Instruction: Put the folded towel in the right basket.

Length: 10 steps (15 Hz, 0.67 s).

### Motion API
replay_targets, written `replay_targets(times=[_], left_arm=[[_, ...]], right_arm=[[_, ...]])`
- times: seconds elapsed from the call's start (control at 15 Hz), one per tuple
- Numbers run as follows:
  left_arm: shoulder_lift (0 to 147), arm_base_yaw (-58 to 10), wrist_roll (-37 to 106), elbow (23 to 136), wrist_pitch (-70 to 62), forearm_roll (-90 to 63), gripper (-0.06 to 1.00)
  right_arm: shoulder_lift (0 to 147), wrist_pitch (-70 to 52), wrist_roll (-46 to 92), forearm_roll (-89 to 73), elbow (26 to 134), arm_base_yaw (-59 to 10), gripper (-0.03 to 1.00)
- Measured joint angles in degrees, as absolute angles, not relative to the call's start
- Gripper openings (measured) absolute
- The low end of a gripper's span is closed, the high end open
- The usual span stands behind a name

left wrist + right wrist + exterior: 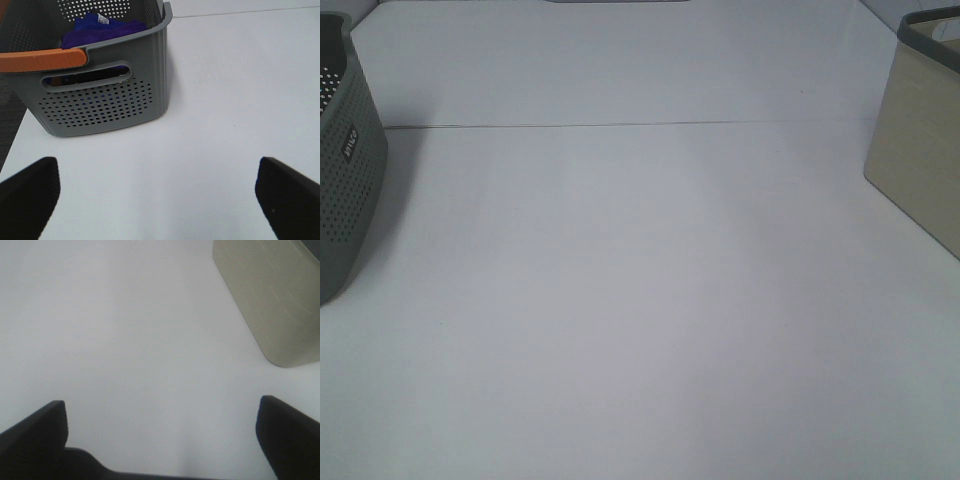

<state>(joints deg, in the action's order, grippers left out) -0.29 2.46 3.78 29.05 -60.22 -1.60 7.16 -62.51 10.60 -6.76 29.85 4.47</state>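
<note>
A folded purple-blue towel [102, 27] with a white label lies inside the grey perforated basket [110, 95], which has an orange handle [45, 59]. That basket shows at the left edge of the high view [345, 180]. The beige right basket [920, 160] stands at the right edge and also shows in the right wrist view [272, 295]. My left gripper [160, 200] is open and empty, a short way in front of the grey basket. My right gripper [160, 435] is open and empty over bare table, near the beige basket. Neither arm shows in the high view.
The white table [640, 300] has a thin seam [620, 125] running across its far part. In the left wrist view the table's edge and dark floor [10, 125] show beside the grey basket.
</note>
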Motion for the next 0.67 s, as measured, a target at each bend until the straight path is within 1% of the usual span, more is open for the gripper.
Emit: replay_targets(times=[0.2,0.33,0.53,0.67], left_arm=[[-0.29,2.46,3.78,29.05,-60.22,-1.60,0.99],[-0.29,2.46,3.78,29.05,-60.22,-1.60,0.99],[-0.29,2.46,3.78,29.05,-60.22,-1.60,0.99],[-0.29,2.46,3.78,29.05,-60.22,-1.60,0.99]], right_arm=[[0.69,-63.31,3.72,-1.95,26.18,4.47,0.98],[-0.11,-63.37,3.50,-1.83,26.01,4.13,0.98],[-0.11,-63.37,3.55,-2.35,26.01,-0.29,0.98],[-0.11,-63.37,3.55,-2.35,26.01,-0.69,0.98]])
